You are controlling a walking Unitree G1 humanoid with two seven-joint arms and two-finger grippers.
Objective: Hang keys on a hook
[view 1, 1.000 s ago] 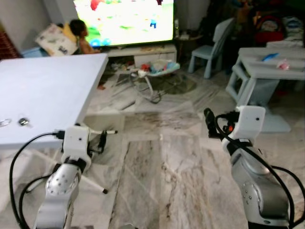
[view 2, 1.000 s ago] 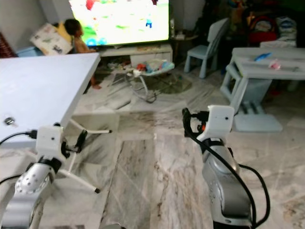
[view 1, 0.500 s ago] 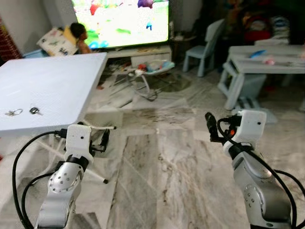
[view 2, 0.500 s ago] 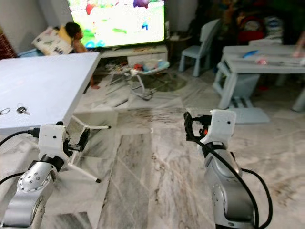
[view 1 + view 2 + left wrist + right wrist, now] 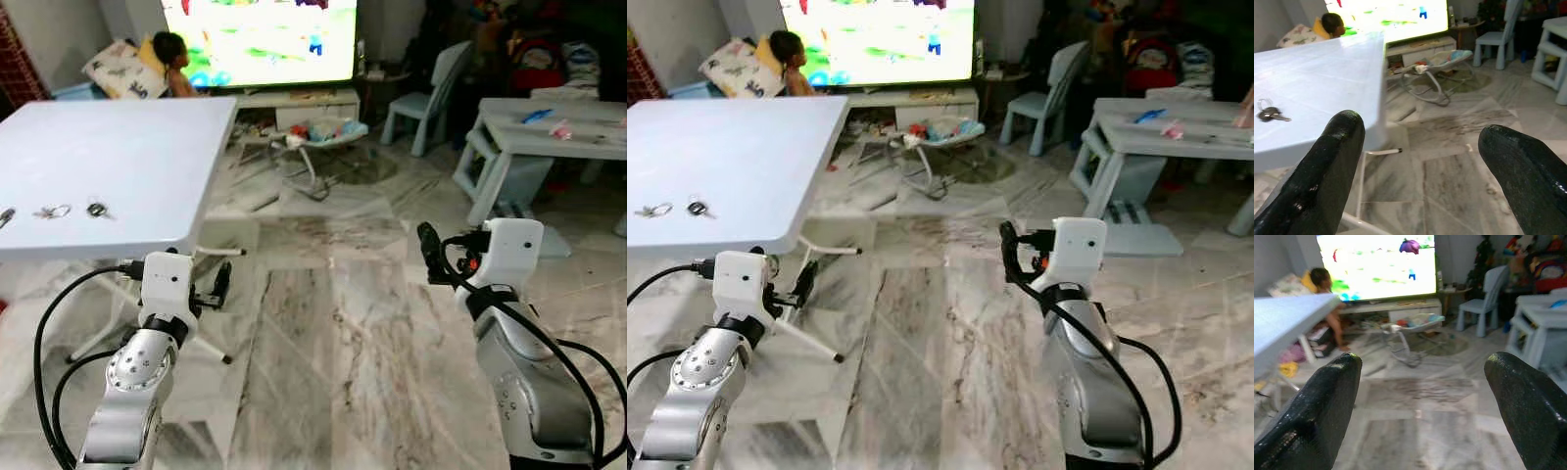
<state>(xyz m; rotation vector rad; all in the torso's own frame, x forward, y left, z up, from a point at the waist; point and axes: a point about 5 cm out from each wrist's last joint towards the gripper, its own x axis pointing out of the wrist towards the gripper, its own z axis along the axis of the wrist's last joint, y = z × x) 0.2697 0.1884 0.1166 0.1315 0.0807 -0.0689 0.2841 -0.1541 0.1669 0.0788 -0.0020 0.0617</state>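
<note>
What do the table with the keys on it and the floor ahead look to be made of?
The table looks like white moulded plastic with a smooth matte top and rounded rim, on thin white legs, probably metal tube. The keys glint like metal, one with a dark head. The floor looks like polished grey-veined marble or marble-look tile, with visible joints and sheen.

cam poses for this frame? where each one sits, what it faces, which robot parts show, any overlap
Left eye: on the head, angled forward and down; white table with keys, marble floor, TV; both arms, left tool, right tool.
Right eye: stereo twin, same scene slightly shifted.
Left wrist: along its open fingers, toward table edge and keys.
Right wrist: along its open fingers, toward TV and baby bouncer.
Shared: TV, bouncer, blue chair.
</note>
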